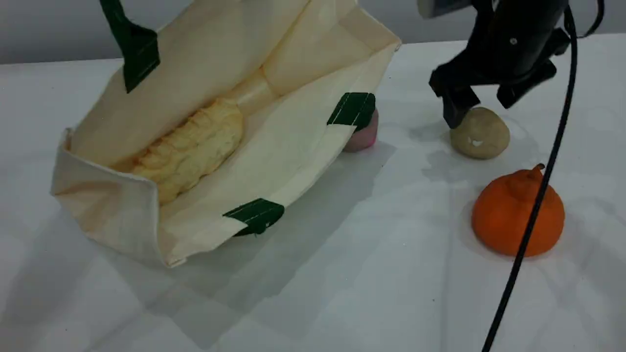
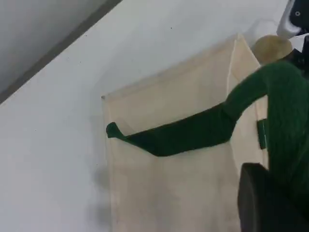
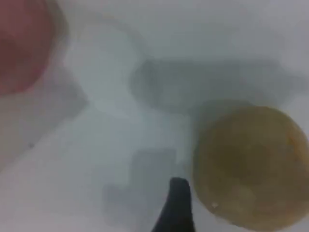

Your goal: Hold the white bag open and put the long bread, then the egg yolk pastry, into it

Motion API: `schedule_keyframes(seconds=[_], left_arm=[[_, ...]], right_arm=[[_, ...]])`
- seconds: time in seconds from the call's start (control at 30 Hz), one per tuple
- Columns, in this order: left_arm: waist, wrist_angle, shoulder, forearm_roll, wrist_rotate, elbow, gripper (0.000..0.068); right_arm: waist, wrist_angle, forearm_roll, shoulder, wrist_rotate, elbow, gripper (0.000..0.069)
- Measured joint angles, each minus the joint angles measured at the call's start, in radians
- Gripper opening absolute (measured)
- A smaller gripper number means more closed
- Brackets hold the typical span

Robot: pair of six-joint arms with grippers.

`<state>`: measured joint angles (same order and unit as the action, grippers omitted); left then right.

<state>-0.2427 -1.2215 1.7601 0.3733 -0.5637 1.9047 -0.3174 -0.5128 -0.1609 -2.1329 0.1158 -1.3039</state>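
**While the bag gapes open, the right jaws hang spread over the pastry**

Seen across the desk (image 1: 367,283) in the scene view, the white bag (image 1: 205,54) lies tipped on its side with its mouth wide open toward the front. One green strap handle (image 1: 134,46) is drawn up taut and runs out of the top edge. The long bread (image 1: 190,146) lies inside the bag along its lower wall. Two green tabs (image 1: 353,108) mark the near rim, and a pink ball (image 1: 364,137) sits tucked just behind the right-hand one, touching the bag. Well to the right, the egg yolk pastry (image 1: 480,133) rests on the desk. The right arm (image 1: 513,44) is directly above it, the right jaws parted to either side of its top and gripping nothing. An orange fruit (image 1: 516,215) stands nearer the front, crossed by a black cable (image 1: 538,205).

From the left wrist view, the strap handle (image 2: 193,133) climbs off the cream cloth (image 2: 169,193) toward the left arm's dark fingertip (image 2: 265,203). The left jaws are closed on that strap, holding it up. The pastry (image 2: 273,48) peeks out past the bag's far corner.

The right wrist view is blurred. The pastry (image 3: 251,166) fills the lower right, just beside one black fingertip (image 3: 177,205), and the pink ball (image 3: 21,46) shows at the top left.
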Motion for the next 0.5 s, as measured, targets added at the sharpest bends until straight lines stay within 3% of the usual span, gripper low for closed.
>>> schedule_keyframes(seconds=[0.27, 0.5], left_arm=[[0.0, 0.0, 0.0, 0.0, 0.0, 0.0, 0.0071], [0.0, 0.0, 0.0, 0.0, 0.0, 0.0, 0.0071]], right_arm=[[0.012, 0.027, -0.001, -0.017, 0.014, 0.0, 0.0566], [0.011, 0.04, -0.001, -0.035, 0.014, 0.0, 0.0459]])
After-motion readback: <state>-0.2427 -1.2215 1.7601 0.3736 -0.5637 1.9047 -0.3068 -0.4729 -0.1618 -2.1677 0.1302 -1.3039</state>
